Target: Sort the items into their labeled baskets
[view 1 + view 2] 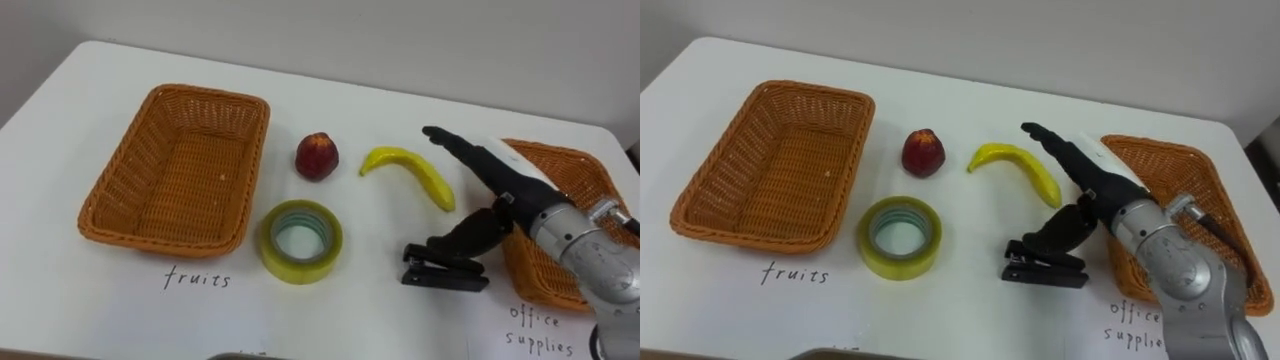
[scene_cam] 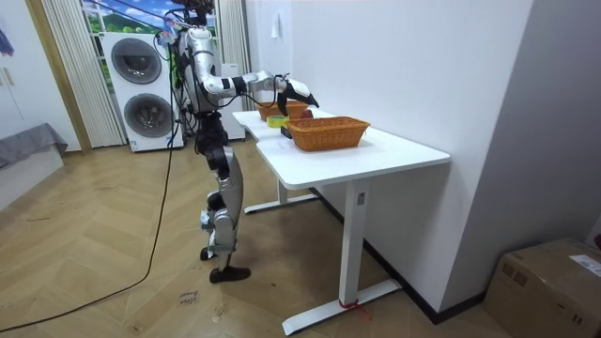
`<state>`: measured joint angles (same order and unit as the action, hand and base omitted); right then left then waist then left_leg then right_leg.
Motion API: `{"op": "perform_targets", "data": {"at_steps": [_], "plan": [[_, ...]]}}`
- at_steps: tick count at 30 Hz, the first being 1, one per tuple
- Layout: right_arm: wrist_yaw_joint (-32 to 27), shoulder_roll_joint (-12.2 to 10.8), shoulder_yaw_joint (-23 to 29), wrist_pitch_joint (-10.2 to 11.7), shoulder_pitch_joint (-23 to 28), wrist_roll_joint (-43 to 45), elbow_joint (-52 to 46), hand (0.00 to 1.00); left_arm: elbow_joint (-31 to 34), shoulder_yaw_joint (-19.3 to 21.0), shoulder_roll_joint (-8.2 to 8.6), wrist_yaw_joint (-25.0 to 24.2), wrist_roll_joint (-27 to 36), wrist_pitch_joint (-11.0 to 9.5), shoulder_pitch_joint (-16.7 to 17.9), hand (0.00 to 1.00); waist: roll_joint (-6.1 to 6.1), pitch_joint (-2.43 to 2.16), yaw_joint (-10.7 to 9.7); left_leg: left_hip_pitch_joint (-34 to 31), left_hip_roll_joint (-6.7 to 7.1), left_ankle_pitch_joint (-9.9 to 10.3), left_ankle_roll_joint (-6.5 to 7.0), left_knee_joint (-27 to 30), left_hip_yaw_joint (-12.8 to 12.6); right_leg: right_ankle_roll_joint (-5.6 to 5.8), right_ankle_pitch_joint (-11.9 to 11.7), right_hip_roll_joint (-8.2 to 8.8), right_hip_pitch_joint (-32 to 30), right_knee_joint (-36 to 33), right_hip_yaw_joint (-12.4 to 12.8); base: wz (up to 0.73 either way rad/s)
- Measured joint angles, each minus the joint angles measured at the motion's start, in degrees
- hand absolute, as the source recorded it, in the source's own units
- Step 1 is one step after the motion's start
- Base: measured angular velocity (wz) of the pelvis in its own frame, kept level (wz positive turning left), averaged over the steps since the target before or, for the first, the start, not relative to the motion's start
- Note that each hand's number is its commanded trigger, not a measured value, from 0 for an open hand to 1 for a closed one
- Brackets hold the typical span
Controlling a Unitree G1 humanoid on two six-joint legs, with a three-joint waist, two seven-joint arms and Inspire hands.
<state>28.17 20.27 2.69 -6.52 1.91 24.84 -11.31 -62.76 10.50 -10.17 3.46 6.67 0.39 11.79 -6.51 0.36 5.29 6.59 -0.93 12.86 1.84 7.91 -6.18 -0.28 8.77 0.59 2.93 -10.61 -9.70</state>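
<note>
Your white table (image 1: 400, 320) carries six things: an empty wicker basket (image 1: 175, 170) at 9 o'clock, a second basket (image 1: 572, 165) at 3, a red fruit (image 1: 316, 156) and a banana (image 1: 412, 172) near 12, a yellow tape roll (image 1: 300, 268) at 6, and a black stapler (image 1: 445, 272) at 5.

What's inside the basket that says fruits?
No fruit yet. The fruits basket shows just its bare woven bottom. Its near wall covers the thin strip of bottom right behind it, so that bit cannot be seen.

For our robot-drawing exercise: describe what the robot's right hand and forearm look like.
The right hand has black fingers and thumb with a white cover on its back. The forearm behind it is a silver-grey metallic cylinder.
</note>
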Motion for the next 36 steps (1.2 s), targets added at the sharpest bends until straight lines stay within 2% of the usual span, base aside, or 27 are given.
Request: {"op": "perform_targets", "data": {"at_steps": [9, 19, 27, 30, 36], "plan": [[0.51, 0.0, -0.33, -0.66, 0.0, 0.0, 0.04, 0.0, 0.66, -0.01, 0.03, 0.26, -0.02, 0.02, 0.27, 0.0, 0.87, 0.05, 0.0, -0.05, 0.05, -0.01, 0.01, 0.01, 0.16, 0.0, 0.0, 0.04, 0.03, 0.0, 0.04, 0.01], [1.78, 0.0, -0.32, -1.1, 0.0, -0.01, 1.78, 0.0, 1.42, -0.01, 0.03, 0.42, -0.07, 0.04, 0.49, 0.0, 0.95, 0.06, -0.06, -0.06, 0.06, -0.01, 0.01, 0.42, 0.15, 0.01, -0.01, 0.04, 0.24, -0.03, 0.11, 0.0], [3.86, 0.01, -0.86, -1.31, -0.77, 0.03, 8.39, 0.0, 1.26, -1.26, -0.06, 0.59, 0.52, 0.54, 0.53, 0.0, 0.1, -0.04, 0.1, -0.06, 0.08, -0.01, 0.01, 0.51, 0.18, 0.01, -0.03, 0.05, 0.26, -0.06, 0.12, 0.0], [4.02, 0.01, -1.84, -2.38, -0.77, 0.05, 9.2, 0.0, 1.25, -2.08, -0.06, 0.66, 0.58, 0.58, 0.49, 0.0, -0.32, 0.07, 0.09, -0.08, 0.09, -0.01, 0.01, 0.43, 0.18, 0.02, -0.03, 0.05, 0.18, -0.04, 0.14, 0.0], [4.02, 0.01, -2.03, -2.38, -0.86, 0.25, 9.33, 0.0, 1.27, -2.47, -0.25, 0.87, 0.57, 0.67, 0.36, 0.0, -0.91, 0.31, 0.13, -0.08, 0.07, -0.01, 0.01, 0.37, 0.18, 0.02, -0.03, 0.03, 0.11, 0.03, 0.15, 0.0]]}}
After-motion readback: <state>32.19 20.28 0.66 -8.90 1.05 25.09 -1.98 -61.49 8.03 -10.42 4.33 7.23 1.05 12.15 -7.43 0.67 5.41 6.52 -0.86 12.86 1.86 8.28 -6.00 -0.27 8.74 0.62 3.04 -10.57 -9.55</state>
